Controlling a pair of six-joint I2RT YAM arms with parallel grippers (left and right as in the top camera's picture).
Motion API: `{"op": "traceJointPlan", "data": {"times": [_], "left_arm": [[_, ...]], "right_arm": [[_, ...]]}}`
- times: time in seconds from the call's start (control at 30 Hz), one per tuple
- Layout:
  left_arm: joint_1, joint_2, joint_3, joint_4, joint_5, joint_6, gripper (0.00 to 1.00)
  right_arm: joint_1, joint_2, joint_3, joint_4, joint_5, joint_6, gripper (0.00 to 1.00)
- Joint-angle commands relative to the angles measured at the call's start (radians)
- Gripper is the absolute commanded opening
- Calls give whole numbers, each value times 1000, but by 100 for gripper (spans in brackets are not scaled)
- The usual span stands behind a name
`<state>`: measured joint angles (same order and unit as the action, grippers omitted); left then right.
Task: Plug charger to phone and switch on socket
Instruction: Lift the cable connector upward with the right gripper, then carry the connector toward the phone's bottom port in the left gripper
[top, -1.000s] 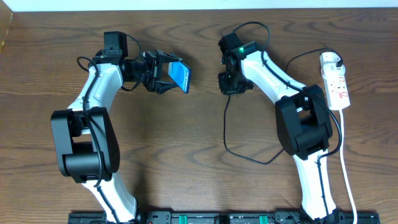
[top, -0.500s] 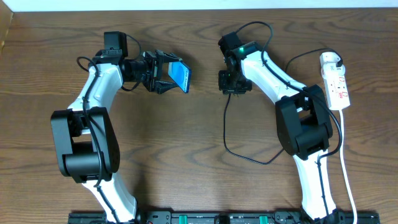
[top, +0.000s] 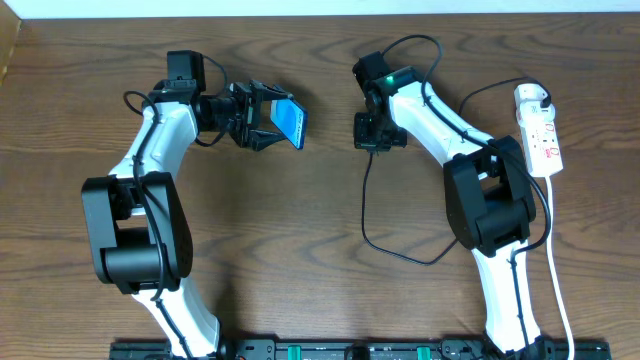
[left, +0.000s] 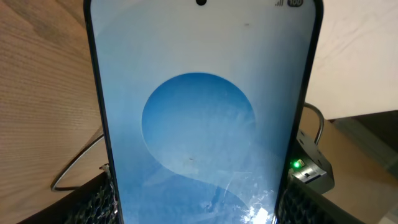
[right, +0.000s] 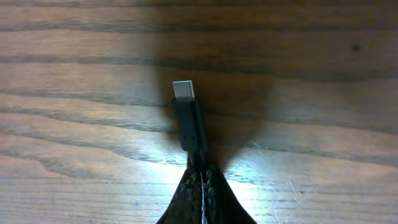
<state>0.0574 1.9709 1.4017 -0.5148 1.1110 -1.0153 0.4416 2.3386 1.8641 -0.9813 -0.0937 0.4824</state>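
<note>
While the phone (top: 289, 122) hung above the counter (top: 300, 290) near its far edge, the left fingers (top: 265, 139) clasped it across its width, spread fairly wide to reach both black edges. It stood steeply tilted, lit screen toward that arm, its long axis more upright than flat. The notch end was uppermost, and the bottom end, where I'd guess the port sits, was hidden low between the fingers. Off to its right, across a bare gap, the right fingers (right: 186, 202) were pinched fully together on the charger (right: 189, 124). Its metal tip jutted ahead of them low over the wood. By my reckoning that arm would need to go leftward and line the tip up with the phone's long axis. The socket (top: 540, 130) lay well apart by the right edge.
</note>
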Motion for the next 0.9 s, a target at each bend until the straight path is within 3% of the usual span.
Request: {"op": "traceJointPlan", "data": {"times": [0.0, 0.3, 0.53, 0.87], "left_arm": [[5, -28, 5, 5, -1, 40, 62], [5, -28, 5, 7, -58, 39, 62], [5, -28, 5, 8, -84, 47, 62], [3, -28, 5, 8, -84, 77, 62]], "right_arm": [[-6, 15, -26, 4, -37, -84, 1], [-49, -88, -26, 5, -220, -239, 1], [-89, -173, -26, -26, -442, -447, 1], [-83, -332, -26, -167, -453, -620, 1]]}}
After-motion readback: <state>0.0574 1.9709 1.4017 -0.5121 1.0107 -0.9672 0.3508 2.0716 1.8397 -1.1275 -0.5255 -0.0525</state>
